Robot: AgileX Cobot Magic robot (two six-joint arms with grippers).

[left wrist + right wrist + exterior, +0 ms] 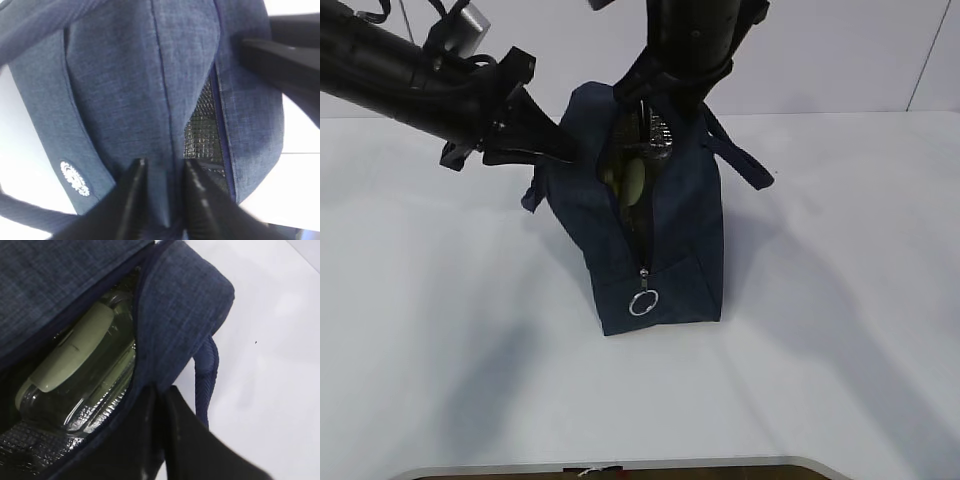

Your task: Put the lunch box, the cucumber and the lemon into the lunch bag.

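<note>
The navy lunch bag stands upright on the white table, its top zipper open. Inside it lies the lunch box, its pale green lid also visible through the opening in the exterior view. My left gripper pinches a fold of the bag's left side wall; in the left wrist view this gripper has the fabric between its fingers. My right gripper is shut on the right rim of the bag, reaching down from above. The cucumber and lemon are out of view.
A silver ring pull hangs at the bag's near end. One loop handle droops to the right of the bag. The white table spreads around it, with its front edge at the bottom.
</note>
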